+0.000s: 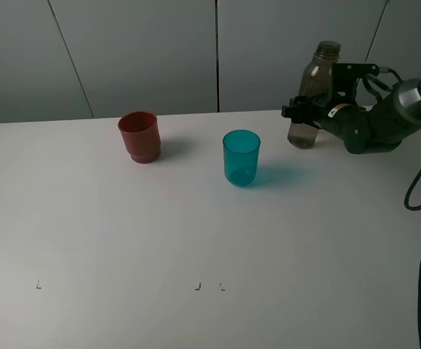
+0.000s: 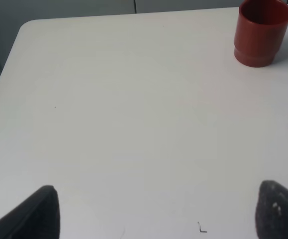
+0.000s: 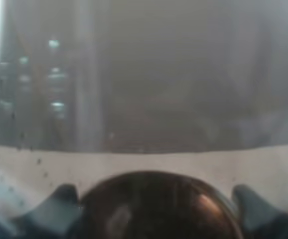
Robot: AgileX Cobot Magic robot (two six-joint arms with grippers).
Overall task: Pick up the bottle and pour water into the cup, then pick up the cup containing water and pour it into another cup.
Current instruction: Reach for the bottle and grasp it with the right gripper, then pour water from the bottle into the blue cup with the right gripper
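Before the cup (image 1: pixel 241 156), small corner marks (image 1: pixel 197 286)

Pretty plain setup here: a white matte surface (image 1: pixel 123 240) is filling most of the shot, with a rounded corner (image 2: pixel 27 25) showing at the far left. A grey panelled wall (image 1: pixel 145 51) is standing right behind it, and thin dark seams (image 1: pixel 217 54) are running down it, one straight, a couple slanting. Light is falling soft and even, only throwing faint shadows. A few tiny dark marks (image 1: pixel 198 286) are sitting near the front edge.
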